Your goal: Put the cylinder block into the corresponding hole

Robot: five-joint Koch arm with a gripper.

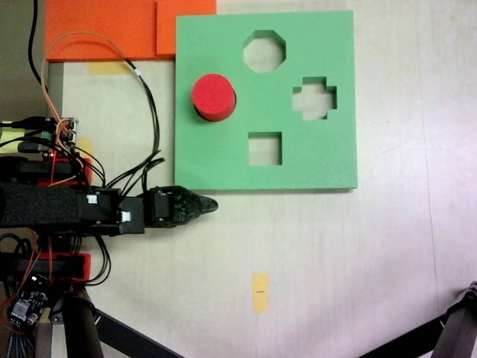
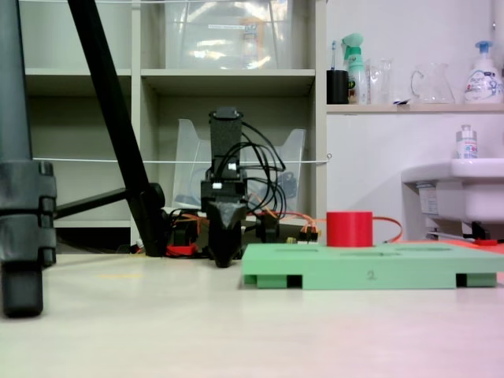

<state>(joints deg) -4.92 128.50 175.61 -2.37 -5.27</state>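
Observation:
The red cylinder block (image 1: 215,96) (image 2: 349,228) stands upright on the left part of the green foam board (image 1: 216,156) (image 2: 370,272). It rises above the board's top. The circular hole is hidden; the cylinder covers the spot where it would lie, and I cannot tell how deep the cylinder sits. The octagonal (image 1: 264,51), cross-shaped (image 1: 314,98) and square (image 1: 265,148) cutouts are bare. My gripper (image 1: 212,203) (image 2: 224,260) rests low by the table just off the board's near-left corner. It stands apart from the cylinder, jaws together and holding nothing.
Orange foam sheets (image 1: 112,30) lie beyond the board's far-left corner. Cables (image 1: 141,97) loop beside the arm's base. A yellow tape mark (image 1: 260,291) is on the table. Tripod legs (image 1: 455,328) (image 2: 110,118) stand near the edges.

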